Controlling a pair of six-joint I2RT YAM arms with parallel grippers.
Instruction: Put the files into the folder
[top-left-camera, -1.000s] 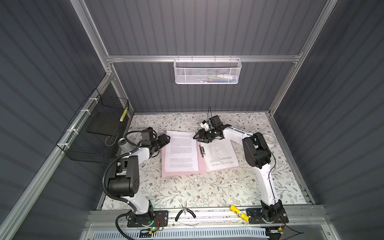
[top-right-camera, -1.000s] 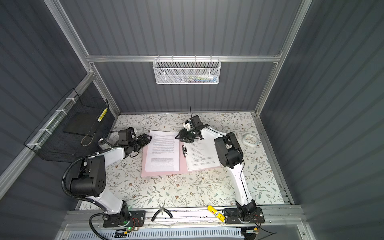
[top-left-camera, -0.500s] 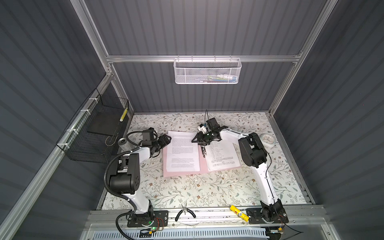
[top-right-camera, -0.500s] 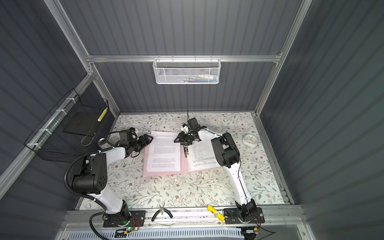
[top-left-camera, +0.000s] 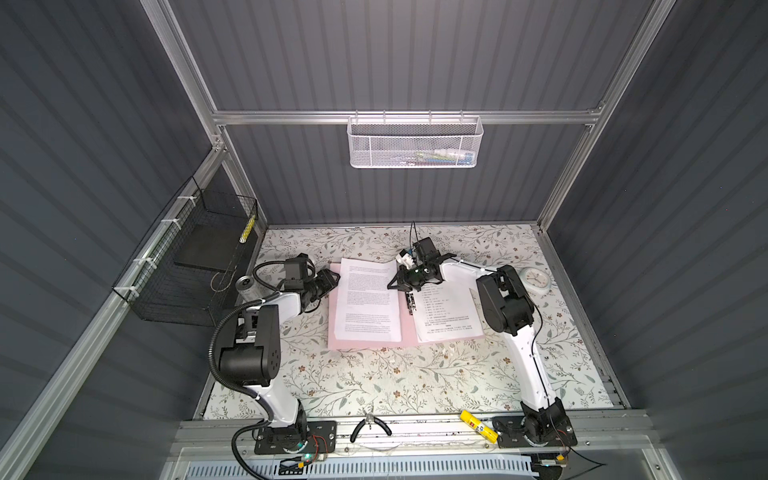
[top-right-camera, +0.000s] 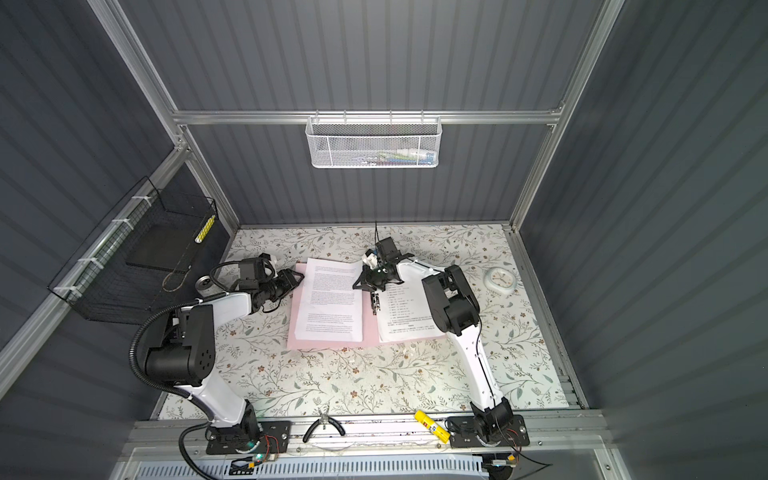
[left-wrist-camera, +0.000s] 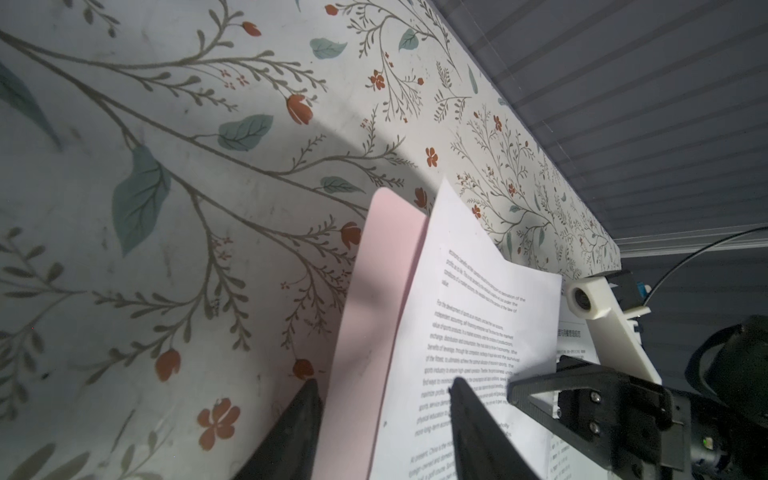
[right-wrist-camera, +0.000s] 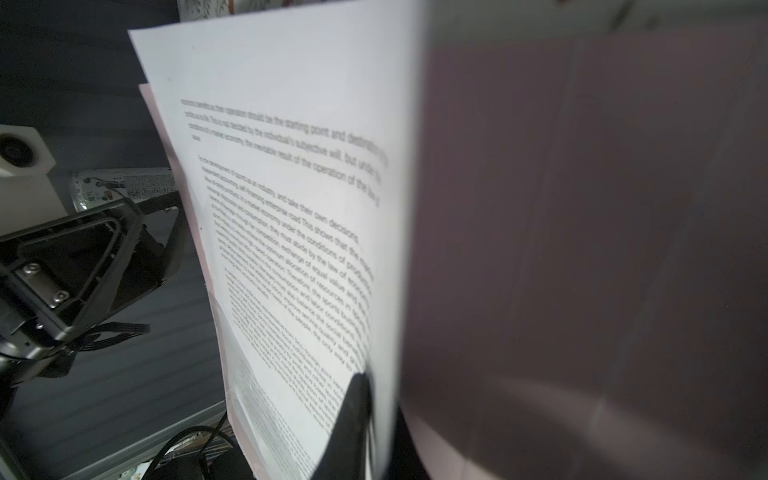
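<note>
Two files (top-left-camera: 368, 299) lay on the open pink folder (top-left-camera: 365, 345) on the bench (top-left-camera: 374, 382). The right gripper (top-left-camera: 395, 284) was pinched on the far corner of the sheet nearer the left arm. The left gripper (left-wrist-camera: 384, 386) stood spread astride the folder's edge and that sheet. A pull against the pinch could crease or tear the paper — or closing jaws might clamp cover and sheet together.

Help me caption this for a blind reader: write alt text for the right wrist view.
The right gripper pinches the edge of a white sheet of small black text, seen close up. Beside it lies the pink folder, dim and blurred.
</note>
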